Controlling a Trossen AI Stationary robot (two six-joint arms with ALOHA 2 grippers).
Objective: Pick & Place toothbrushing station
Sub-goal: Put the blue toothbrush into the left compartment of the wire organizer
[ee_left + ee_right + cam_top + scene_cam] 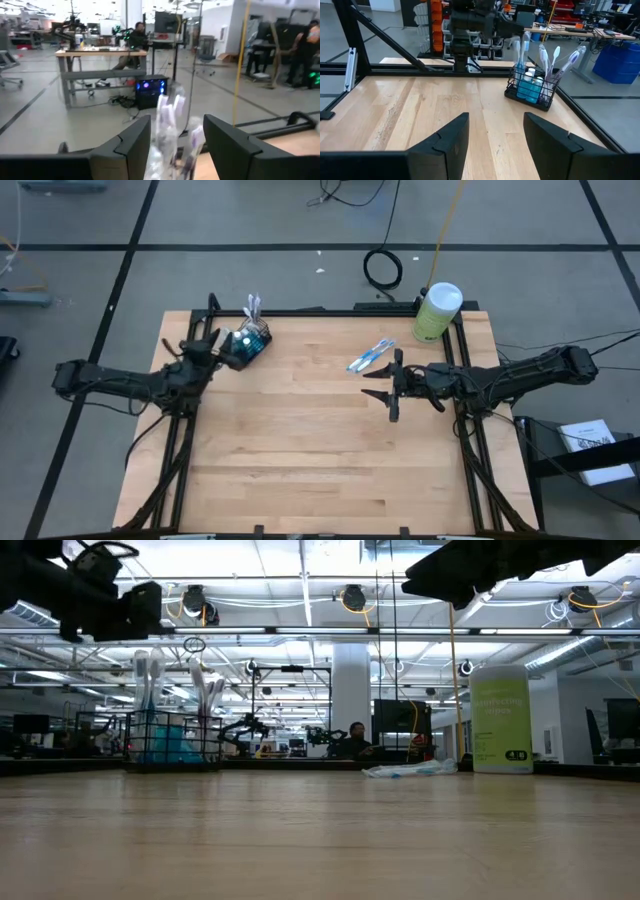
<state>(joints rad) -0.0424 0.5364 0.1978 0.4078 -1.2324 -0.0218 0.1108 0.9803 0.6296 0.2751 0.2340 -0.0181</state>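
Hovering at the mesh holder (249, 343), left gripper (213, 346) jaws spread, nothing held; right gripper (392, 387), jaws spread, must grasp loose toothbrushes (370, 357).

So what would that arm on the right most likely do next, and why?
Probably dip its open right hand toward the loose toothbrushes lying flat on the table just beyond it. They sit apart from the wire holder, which already has brushes standing in it. The left hand hangs open beside that holder, so it seems done there.

Pale green canister (435, 313) w/ white lid, table (300, 450) corner
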